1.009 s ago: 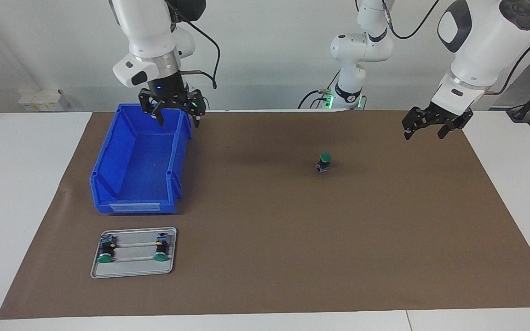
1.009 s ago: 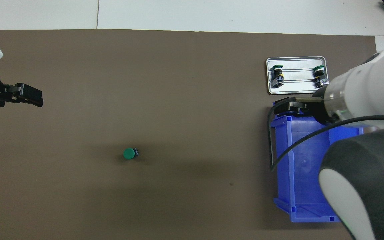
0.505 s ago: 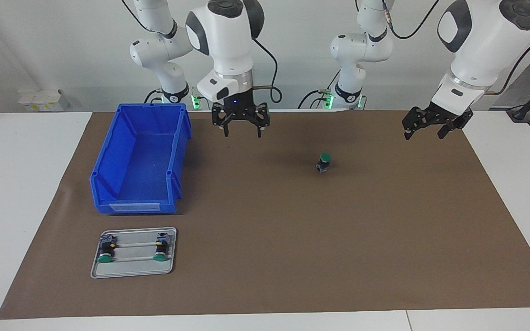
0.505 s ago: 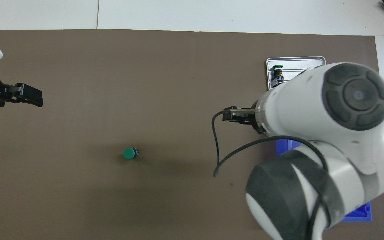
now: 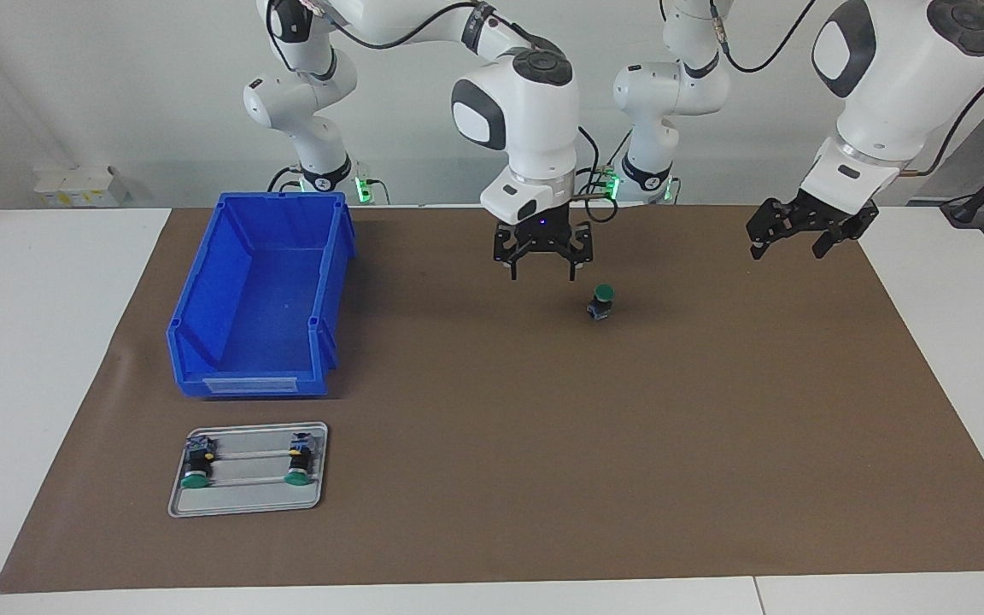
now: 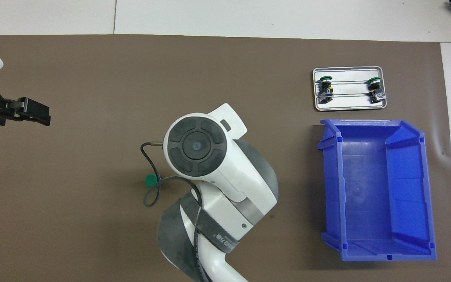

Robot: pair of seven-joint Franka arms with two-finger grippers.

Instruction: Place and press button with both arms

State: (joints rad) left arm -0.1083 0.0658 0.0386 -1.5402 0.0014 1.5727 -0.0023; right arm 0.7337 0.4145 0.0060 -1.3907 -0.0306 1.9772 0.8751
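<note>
The button (image 5: 600, 301), with a green cap on a dark body, stands upright on the brown mat (image 5: 543, 444); its cap (image 6: 150, 180) also shows from above. My right gripper (image 5: 541, 273) hangs open and empty well above the mat. It is beside the button, toward the right arm's end, and does not touch it. From above, the right arm's wrist (image 6: 198, 150) hides that gripper. My left gripper (image 5: 788, 248) waits open and empty over the mat's edge at the left arm's end; it appears in the overhead view too (image 6: 35, 113).
An empty blue bin (image 5: 257, 299) stands at the right arm's end of the mat. Farther from the robots than the bin, a metal tray (image 5: 244, 500) holds two more green-capped buttons (image 5: 196, 468) (image 5: 298, 465) lying on their sides.
The right arm has swung from over the blue bin across the mat to just beside the button, its gripper staying open. The left arm and the button have not moved.
</note>
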